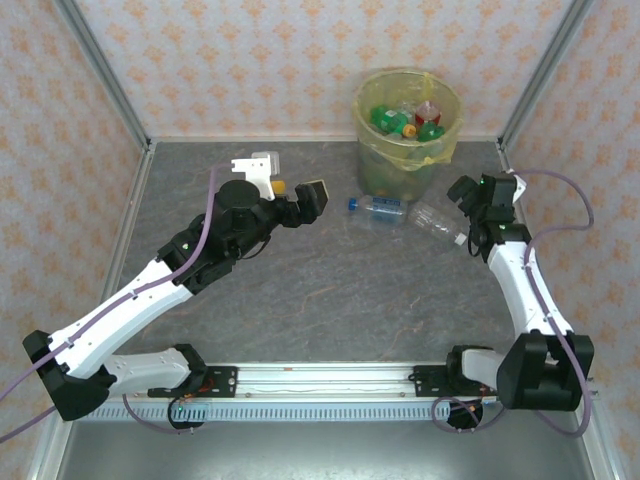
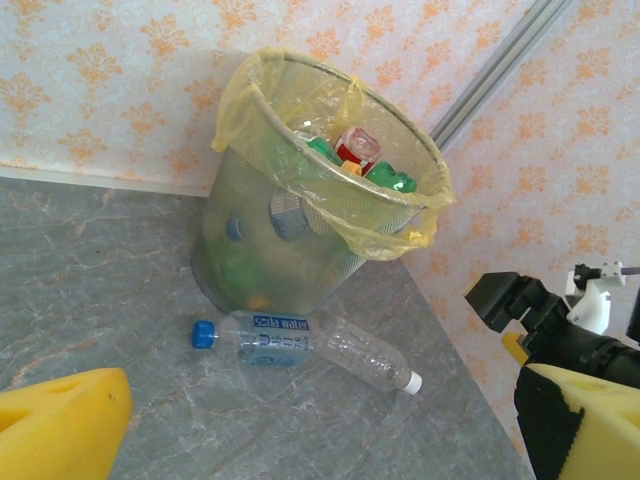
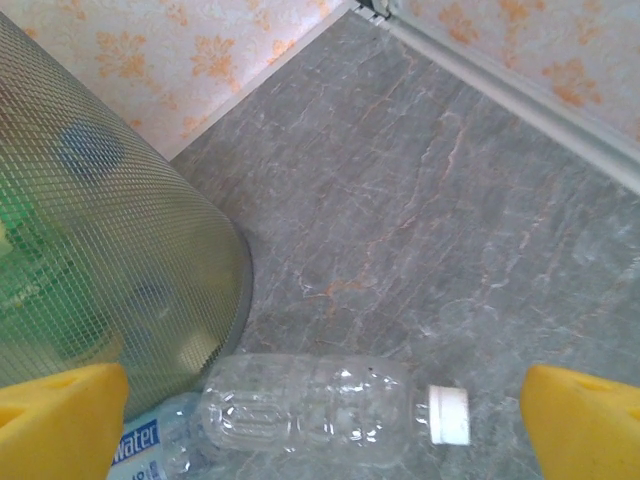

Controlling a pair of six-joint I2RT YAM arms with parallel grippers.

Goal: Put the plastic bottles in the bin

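Fingers (image 1: 316, 190) wide and empty on left gripper (image 1: 297, 192) and right gripper (image 1: 462, 190), flanking two plastic bottles (image 1: 380, 207) lying at the near foot of the bin (image 1: 362, 105) (already part-filled); left wrist pads (image 2: 60, 420) frame both; right wrist pads (image 3: 60, 420) straddle the clear bottle (image 3: 310, 405), seemingly aligned to grab it

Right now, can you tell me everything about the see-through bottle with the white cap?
The white-capped bottle is clear, ribbed plastic with no label and looks empty, with its cap on. It lies on its side on the grey table, close to the foot of the bin. Its base end meets the blue-labelled bottle.
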